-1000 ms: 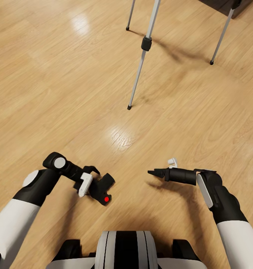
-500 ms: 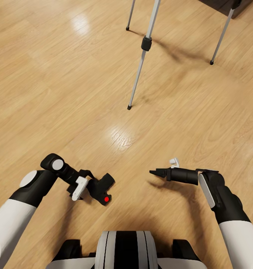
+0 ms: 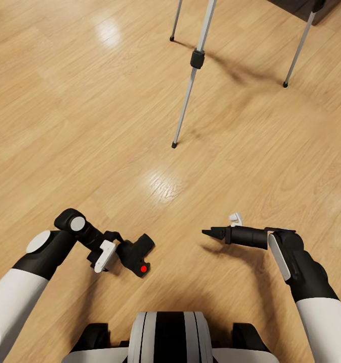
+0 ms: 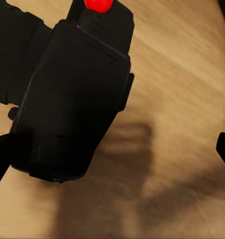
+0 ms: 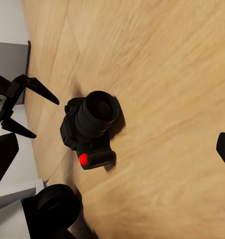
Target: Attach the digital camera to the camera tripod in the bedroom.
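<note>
Left gripper (image 3: 124,248) nudged closer, digital camera (image 3: 139,253) floor-bound

Left gripper (image 3: 121,248) spread — right gripper (image 3: 206,233) apparently open too.

digital camera (image 3: 138,253) on floor (image 3: 89,126) just beside left claw (image 3: 121,242), camera tripod (image 3: 196,60) well ahead

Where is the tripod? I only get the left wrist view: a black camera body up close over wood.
Observer: In the head view the camera tripod stands ahead of the robot, beyond the digital camera.
Operator: Is the left gripper holding the camera?
Observer: No. The right wrist view shows the left gripper open beside it; the camera sits on the floor, lens pointing sideways.
Operator: And the right arm?
Observer: The right gripper hovers empty, off to the camera's right.
</note>
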You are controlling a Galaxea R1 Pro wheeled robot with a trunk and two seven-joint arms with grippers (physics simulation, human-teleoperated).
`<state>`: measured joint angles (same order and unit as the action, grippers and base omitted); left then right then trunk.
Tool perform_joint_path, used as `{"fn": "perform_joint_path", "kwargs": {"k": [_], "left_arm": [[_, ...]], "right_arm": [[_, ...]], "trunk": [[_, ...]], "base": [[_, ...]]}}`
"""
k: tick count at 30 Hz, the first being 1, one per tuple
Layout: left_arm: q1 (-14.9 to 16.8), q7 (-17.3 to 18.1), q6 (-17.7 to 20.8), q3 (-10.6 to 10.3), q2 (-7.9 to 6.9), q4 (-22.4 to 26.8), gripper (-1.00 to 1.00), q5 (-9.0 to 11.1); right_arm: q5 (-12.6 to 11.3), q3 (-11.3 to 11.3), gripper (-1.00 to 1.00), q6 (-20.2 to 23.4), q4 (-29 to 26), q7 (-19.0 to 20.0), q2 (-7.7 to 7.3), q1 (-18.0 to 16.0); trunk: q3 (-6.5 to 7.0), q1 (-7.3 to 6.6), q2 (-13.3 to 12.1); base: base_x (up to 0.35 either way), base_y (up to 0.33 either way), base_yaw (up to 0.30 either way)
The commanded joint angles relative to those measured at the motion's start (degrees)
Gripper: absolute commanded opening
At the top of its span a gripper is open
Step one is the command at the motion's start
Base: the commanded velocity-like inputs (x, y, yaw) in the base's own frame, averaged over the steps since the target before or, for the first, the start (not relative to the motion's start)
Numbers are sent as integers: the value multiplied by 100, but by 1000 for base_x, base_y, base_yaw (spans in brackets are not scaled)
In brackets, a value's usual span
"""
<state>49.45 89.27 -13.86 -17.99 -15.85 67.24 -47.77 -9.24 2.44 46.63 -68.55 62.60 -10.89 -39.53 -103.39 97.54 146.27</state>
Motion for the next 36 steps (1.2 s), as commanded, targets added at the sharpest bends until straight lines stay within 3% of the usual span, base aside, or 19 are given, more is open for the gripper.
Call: {"fn": "perform_joint_path", "kwargs": {"k": [1, 14, 15, 16, 26, 36], "left_arm": [[3, -4, -42, -11, -2, -5, 100, -15], [3, -152, -37, 375, 35, -76, 100, -37], [3, -165, -37, 769, 39, -94, 100, -38], [3, -175, -37, 799, 44, -117, 100, -40], [3, -468, -38, 907, 249, -407, 100, -61], [12, -522, -45, 911, 260, -581, 100, -59]], "right_arm": [[-17, 2, 100, 31, 0, 7, 1, -2], [-17, -6, 100, 31, -1, 7, 2, -2], [-17, -6, 100, 31, -1, 7, 1, -2], [-17, -6, 100, 31, -1, 7, 3, -2], [-17, 0, 100, 31, -1, 13, -1, -2], [-17, 0, 100, 31, -1, 25, -1, -2]], "trunk": [[-3, -1, 1], [-3, -1, 1], [-3, -1, 1], [-3, -1, 1], [-3, -1, 1], [-3, -1, 1]], "base": [[0, 0, 0], [0, 0, 0], [0, 0, 0], [0, 0, 0], [0, 0, 0], [0, 0, 0]]}}
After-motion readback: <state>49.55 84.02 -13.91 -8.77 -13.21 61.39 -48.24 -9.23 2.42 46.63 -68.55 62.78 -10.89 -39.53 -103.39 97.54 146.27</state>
